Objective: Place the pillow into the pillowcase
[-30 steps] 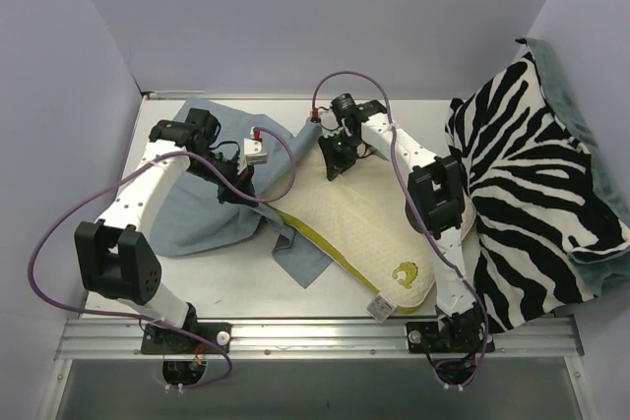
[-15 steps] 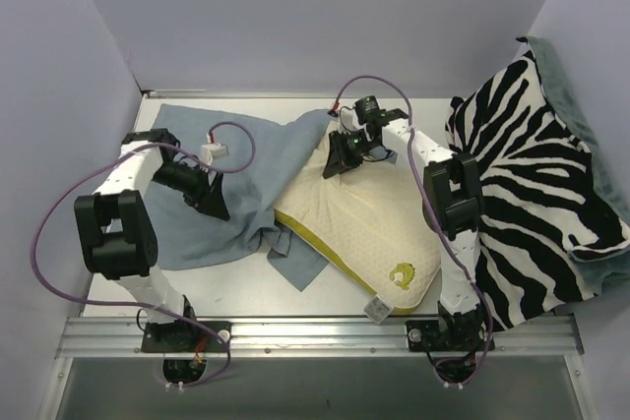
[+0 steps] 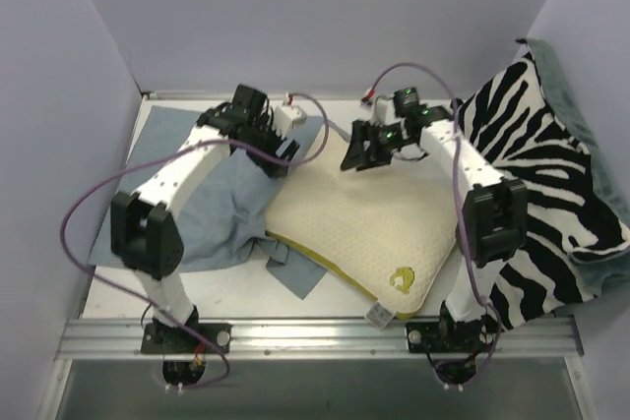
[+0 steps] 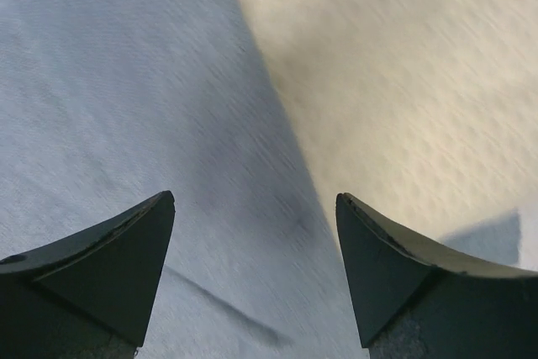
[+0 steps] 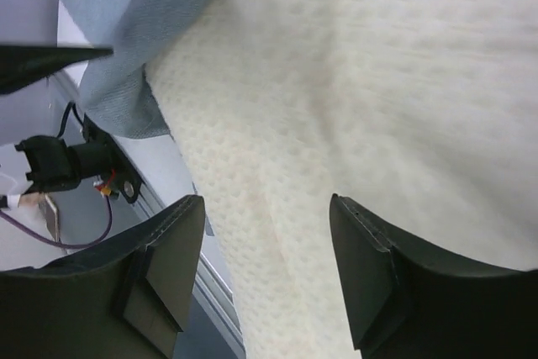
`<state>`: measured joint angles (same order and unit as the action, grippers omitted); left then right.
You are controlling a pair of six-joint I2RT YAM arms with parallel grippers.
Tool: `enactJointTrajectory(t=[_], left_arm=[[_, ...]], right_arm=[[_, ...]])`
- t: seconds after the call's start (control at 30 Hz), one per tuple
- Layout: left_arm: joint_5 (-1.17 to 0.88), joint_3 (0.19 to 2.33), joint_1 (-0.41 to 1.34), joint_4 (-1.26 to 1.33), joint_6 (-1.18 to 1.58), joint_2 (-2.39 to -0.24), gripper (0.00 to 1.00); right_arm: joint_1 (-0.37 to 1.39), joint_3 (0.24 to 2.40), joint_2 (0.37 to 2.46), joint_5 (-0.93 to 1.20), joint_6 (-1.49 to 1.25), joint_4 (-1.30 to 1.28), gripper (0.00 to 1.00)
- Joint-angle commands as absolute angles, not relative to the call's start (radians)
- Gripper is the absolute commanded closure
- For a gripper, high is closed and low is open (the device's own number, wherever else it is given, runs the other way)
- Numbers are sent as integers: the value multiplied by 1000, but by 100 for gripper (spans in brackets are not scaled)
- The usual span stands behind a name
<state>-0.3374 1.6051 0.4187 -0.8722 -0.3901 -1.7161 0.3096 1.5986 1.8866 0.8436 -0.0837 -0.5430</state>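
While both arms reach toward the far side of the table [image 3: 228, 292], you have the pillow [image 3: 369, 218] lying flat in the middle, almost all of it bare and outside the pillowcase [image 3: 212, 209]. The pillowcase lies crumpled to its left, with its edge running along the pillow's far-left side. From the right wrist view, a fold of the blue-grey cloth drapes over that corner of the pillow. You cannot tell whether the corner sits inside the opening. A small flap of the pillowcase pokes out at the pillow's near-left edge, beside the yellow band [image 3: 325, 269]. The logo [image 3: 402, 277] and the white tag [image 3: 379, 312] sit at the near corner, close to the right arm's base.

Your left gripper [image 3: 282, 154] hangs over the line where pillowcase meets pillow. Its fingers [image 4: 109, 266] are spread wide with nothing between them, cloth under one and pillow under the other. Your right gripper [image 3: 356, 156] is near it, above the pillow's far edge. Its fingers [image 5: 160, 266] are also apart and hold nothing, and mostly dimpled pillow surface shows in the gap. The two grippers do not touch. The zebra cloth [image 3: 532, 194] is heaped on the right, against the pillow's right side behind the right arm.
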Motion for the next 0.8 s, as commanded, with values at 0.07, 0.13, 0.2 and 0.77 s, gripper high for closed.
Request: enactJointTrajectory(t=[0.07, 0.13, 0.2, 0.77], left_arm=[[-106, 1866, 442, -649, -213, -1980, 15], [-121, 2012, 443, -647, -195, -2099, 16], [-153, 2139, 445, -649, -180, -2167, 17], [-532, 2407, 465, -624, -63, -2442, 89]], right_arm=[[108, 1542, 1802, 680, -104, -603, 37], [56, 1566, 1851, 638, -109, -601, 29], [43, 1624, 1900, 602, -83, -601, 26], [130, 1701, 2148, 962, -126, -560, 100]])
